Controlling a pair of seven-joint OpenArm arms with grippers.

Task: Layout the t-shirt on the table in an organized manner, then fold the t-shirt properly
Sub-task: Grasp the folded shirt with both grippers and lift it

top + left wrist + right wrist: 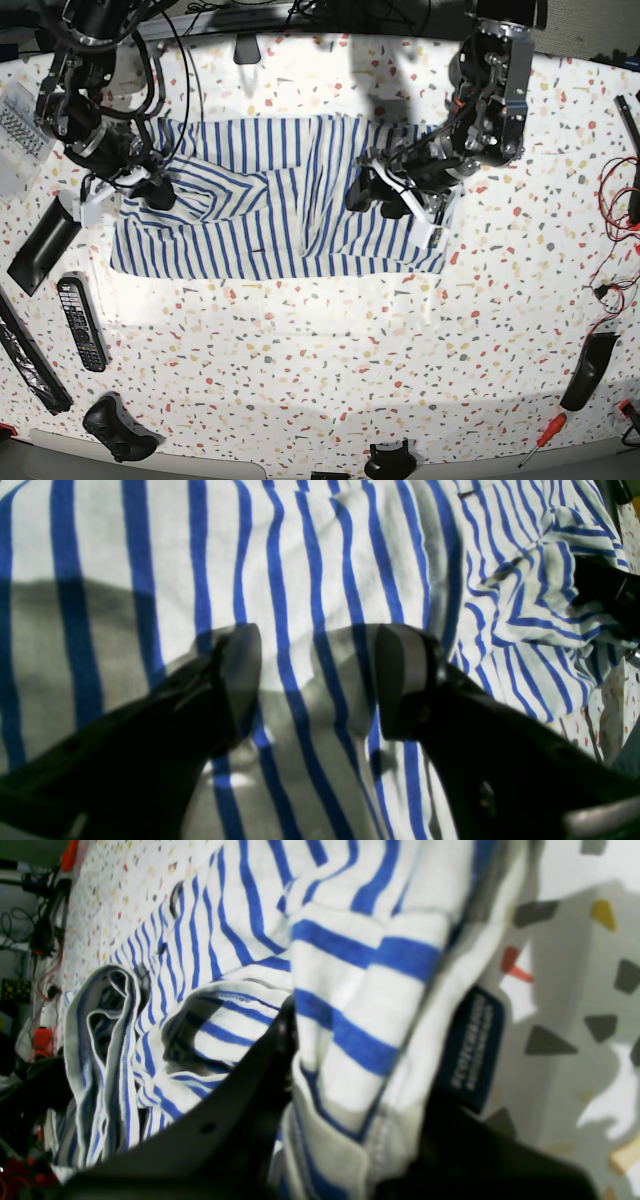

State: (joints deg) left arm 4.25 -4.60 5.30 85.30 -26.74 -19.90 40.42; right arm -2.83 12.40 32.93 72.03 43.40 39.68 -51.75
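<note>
**While one gripper clamps the hem, the other hangs spread over the striped cloth**

Seen from the left wrist, the left gripper (317,680) hangs with its two dark fingers (240,675) spread wide apart, nothing between them. Beneath and ahead of them the t-shirt (310,570) fills almost the whole picture, its blue stripes running away from the fingers over fairly flat cloth. Off to the fingers' right the cloth is bunched into folds, and beyond that bunch a sliver of the speckled table (612,705) shows. The fingers throw a grey shadow on the fabric below them; whether the tips touch the cloth cannot be told.

From the right wrist, the right gripper (350,1090) is clenched on a thick fold of the t-shirt (350,990), the hem edge squeezed between its dark fingers (240,1110). A dark blue tag (472,1050) hangs at the hem just beside the far finger. More cloth lies rumpled to the left of the grip, and the table (565,990) lies bare to its right.

From the base view, the t-shirt (260,245) lies across the table (330,370), partly spread, creased in the middle. The right gripper (150,192) holds the shirt's edge on the picture's left, while the left gripper (385,195) sits over the cloth nearer the shirt's other end. A remote control (80,322) lies well apart from the right gripper, off the cloth.
</note>
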